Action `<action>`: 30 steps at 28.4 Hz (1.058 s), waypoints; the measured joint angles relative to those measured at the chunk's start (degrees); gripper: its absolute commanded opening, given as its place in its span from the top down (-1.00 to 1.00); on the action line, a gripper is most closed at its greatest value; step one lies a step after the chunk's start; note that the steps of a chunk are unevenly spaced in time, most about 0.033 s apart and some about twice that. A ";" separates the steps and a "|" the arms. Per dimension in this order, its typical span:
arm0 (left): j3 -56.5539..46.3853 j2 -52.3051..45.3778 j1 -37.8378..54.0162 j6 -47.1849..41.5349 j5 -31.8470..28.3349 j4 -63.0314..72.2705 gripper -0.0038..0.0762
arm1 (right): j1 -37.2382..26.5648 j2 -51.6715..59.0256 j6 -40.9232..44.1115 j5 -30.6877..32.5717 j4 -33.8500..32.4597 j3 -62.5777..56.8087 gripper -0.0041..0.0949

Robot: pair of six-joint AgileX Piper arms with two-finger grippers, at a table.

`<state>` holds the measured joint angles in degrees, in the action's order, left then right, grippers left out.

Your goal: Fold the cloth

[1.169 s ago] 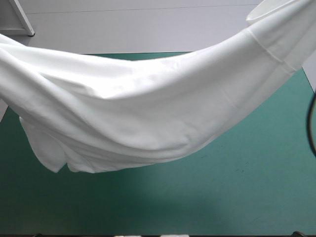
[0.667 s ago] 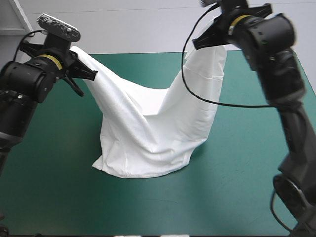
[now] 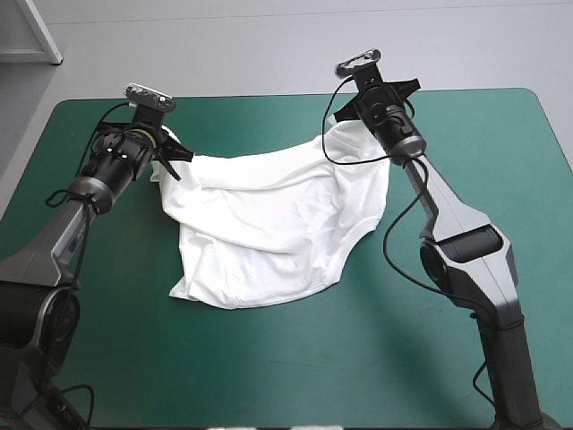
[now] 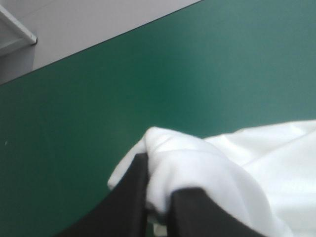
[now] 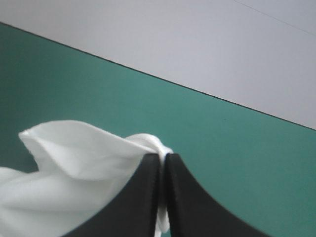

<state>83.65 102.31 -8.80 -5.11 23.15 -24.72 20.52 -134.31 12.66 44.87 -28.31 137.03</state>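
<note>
The T-shirt [image 3: 269, 233] lies mostly down on the teal-green table [image 3: 376, 358], in the far half and a little left of the middle. Its near edge rests rumpled on the cover. Its two far corners are held up off the cover, one in each gripper.

The left gripper [image 3: 168, 154] pinches the left corner. In the left wrist view the black fingers [image 4: 131, 197] are all but pressed together, with a wad of white cloth [image 4: 237, 163] bunched between and over them. Ahead of them is bare cover [image 4: 148, 89] as far as the table's far edge.

The right gripper [image 3: 345, 121] pinches the right corner closer to the far edge. Its own view shows the fingers [image 5: 143, 197] meeting in a point around a thin fold of cloth [image 5: 74, 163], which flares out to one side of them. Beyond it a band of cover [image 5: 247, 173] runs to the far edge.

Between the two grippers the top edge of the T-shirt sags in a shallow curve, well short of the far edge.

Open room is widest on the near side and to the right — both are broad bare stretches. On the left a narrower strip lies between the cloth and the table's left edge, and the left arm reaches over it.
</note>
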 measured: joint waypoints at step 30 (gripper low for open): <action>9.81 -14.29 -10.24 0.80 34.86 1.82 -0.58 | -6.55 26.51 -13.81 25.03 26.98 -14.33 -0.44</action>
<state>93.46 88.02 -19.04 -4.30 58.01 -22.91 13.97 -107.80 -1.15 69.90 -1.33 122.70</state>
